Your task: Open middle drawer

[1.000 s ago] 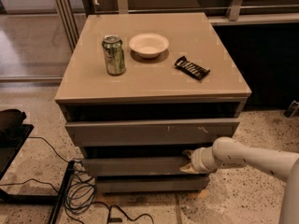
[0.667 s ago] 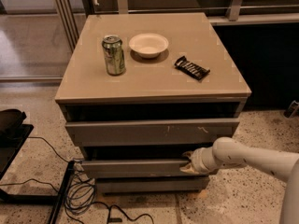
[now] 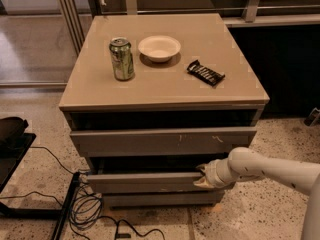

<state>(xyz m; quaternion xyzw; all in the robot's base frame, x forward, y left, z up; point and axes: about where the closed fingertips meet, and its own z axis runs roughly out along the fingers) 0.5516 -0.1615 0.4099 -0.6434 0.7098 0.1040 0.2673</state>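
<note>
The gripper (image 3: pixel 202 176) is sitting at the middle drawer's (image 3: pixel 142 182) right top edge, likely for pulling; its closure I cannot tell.

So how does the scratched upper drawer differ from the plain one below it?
The upper grey-brown drawer front is taller and bears pale scratch marks toward its right; the middle drawer's plain grey-brown front is less tall and unmarked. The robot's white tool sits at the middle front's right end; nothing touches the upper one. Both are wide, flat and handleless.
</note>
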